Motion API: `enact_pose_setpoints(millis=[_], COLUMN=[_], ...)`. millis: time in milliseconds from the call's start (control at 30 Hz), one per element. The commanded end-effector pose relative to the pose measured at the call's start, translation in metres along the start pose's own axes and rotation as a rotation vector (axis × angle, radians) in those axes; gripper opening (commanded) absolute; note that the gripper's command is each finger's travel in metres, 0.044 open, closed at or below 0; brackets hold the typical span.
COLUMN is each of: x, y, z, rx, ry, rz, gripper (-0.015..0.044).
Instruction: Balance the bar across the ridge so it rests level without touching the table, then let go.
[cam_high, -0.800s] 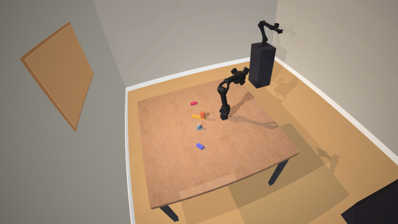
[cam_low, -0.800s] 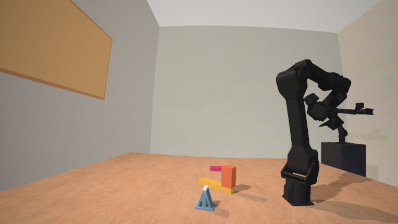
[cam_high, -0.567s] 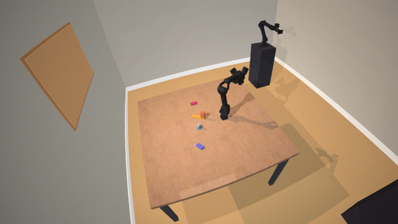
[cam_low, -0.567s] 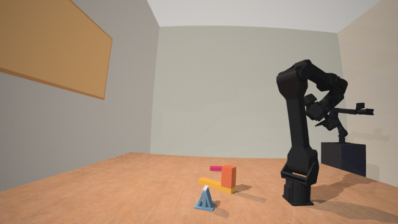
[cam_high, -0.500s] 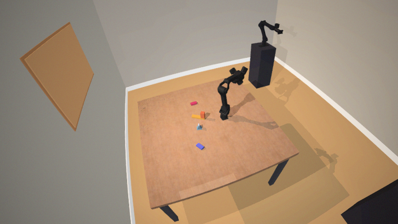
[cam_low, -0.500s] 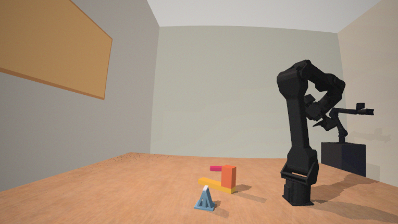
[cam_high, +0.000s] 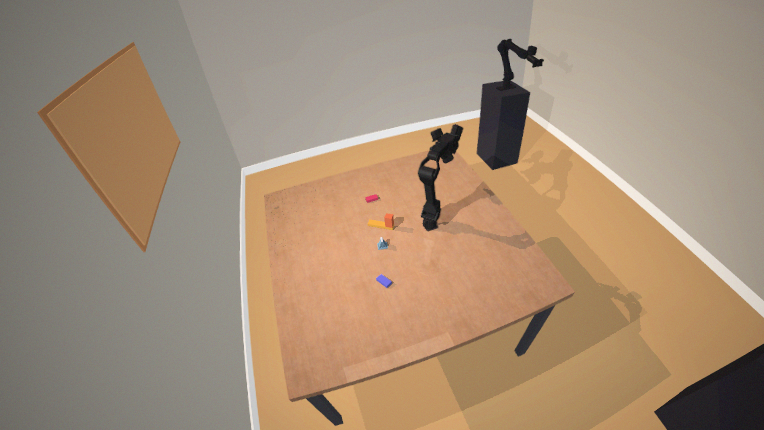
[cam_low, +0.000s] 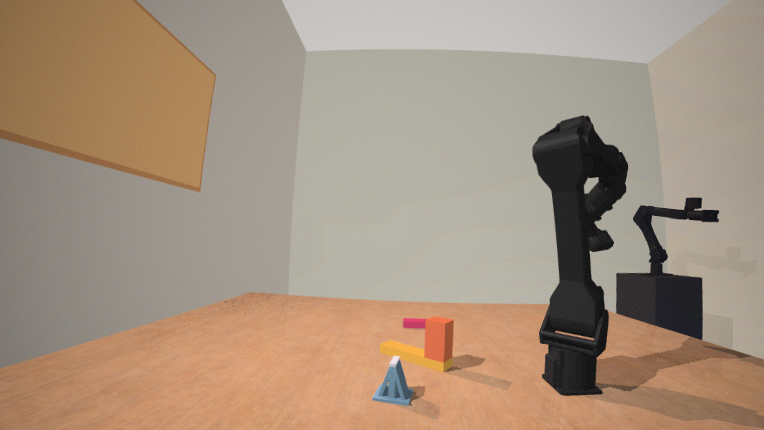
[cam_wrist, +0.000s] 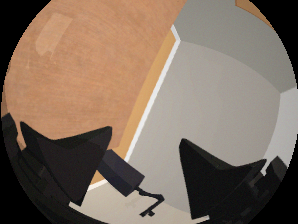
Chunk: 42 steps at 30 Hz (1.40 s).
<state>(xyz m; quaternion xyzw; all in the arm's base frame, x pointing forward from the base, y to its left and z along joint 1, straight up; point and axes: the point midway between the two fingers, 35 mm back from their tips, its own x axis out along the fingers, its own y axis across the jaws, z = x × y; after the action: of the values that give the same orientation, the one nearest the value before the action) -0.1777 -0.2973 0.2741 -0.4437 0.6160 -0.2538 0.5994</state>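
A yellow bar (cam_high: 375, 223) (cam_low: 402, 352) lies flat on the table. An orange block (cam_high: 389, 220) (cam_low: 439, 340) stands upright on the bar's right end. The ridge is a small blue stand with a narrow white top (cam_high: 382, 244) (cam_low: 394, 384); it stands apart from the bar, nearer to the exterior view, with nothing on it. My gripper (cam_wrist: 146, 138) is open, with nothing between its fingers in the wrist view. It is raised high and well away from the bar and the ridge; the exterior view shows it partly hidden behind the arm.
A crimson block (cam_high: 372, 198) (cam_low: 413, 323) lies beyond the bar. A blue-violet block (cam_high: 383, 280) lies on the other side of the ridge in the top view. A second arm (cam_high: 506, 61) (cam_low: 649, 235) stands on a dark pedestal (cam_high: 502, 128) (cam_low: 658, 304) off the table.
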Motion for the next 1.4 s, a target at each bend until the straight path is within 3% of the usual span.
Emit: enact_pose_setpoints(millis=[0, 700, 1367], x=[0.012, 0.056, 0.073], y=[-0.005, -0.022, -0.030], z=[0.015, 0.100, 0.187], rx=[0.068, 0.343, 0.523], ry=[-0.043, -0.238, -0.340], rz=[0.023, 0.187, 0.394], gripper=[0.0315, 0.0315, 0.0315])
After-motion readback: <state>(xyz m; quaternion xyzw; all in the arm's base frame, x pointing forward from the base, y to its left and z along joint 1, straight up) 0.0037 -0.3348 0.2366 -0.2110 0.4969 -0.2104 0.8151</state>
